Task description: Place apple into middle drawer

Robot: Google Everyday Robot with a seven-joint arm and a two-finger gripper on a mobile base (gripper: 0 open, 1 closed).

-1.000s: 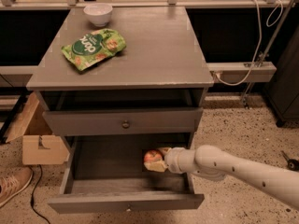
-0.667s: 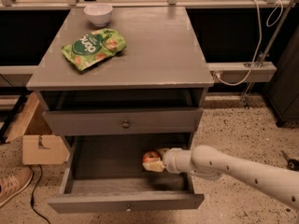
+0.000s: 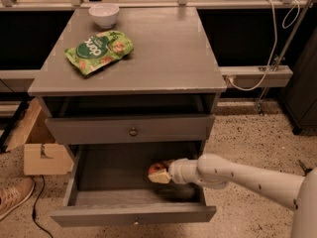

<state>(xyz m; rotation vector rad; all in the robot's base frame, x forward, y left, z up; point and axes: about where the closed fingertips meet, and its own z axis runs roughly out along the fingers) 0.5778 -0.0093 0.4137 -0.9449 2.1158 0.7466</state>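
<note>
The middle drawer point(image 3: 133, 214) is pulled open below the closed upper grey drawer front point(image 3: 130, 129). My white arm reaches in from the lower right over the drawer's right side. The gripper point(image 3: 161, 174) is opening around the red and yellowish apple point(image 3: 157, 169) inside the drawer, right of centre, low over the drawer floor. I cannot tell whether the apple touches the floor.
A green snack bag point(image 3: 99, 51) and a white bowl point(image 3: 104, 15) sit on the cabinet top point(image 3: 163, 48). A cardboard box point(image 3: 42, 155) and a shoe point(image 3: 12, 197) are on the floor at the left. A cable and rail run at the right.
The gripper with the apple has shifted slightly left and deeper into the drawer. Nothing else has moved.
</note>
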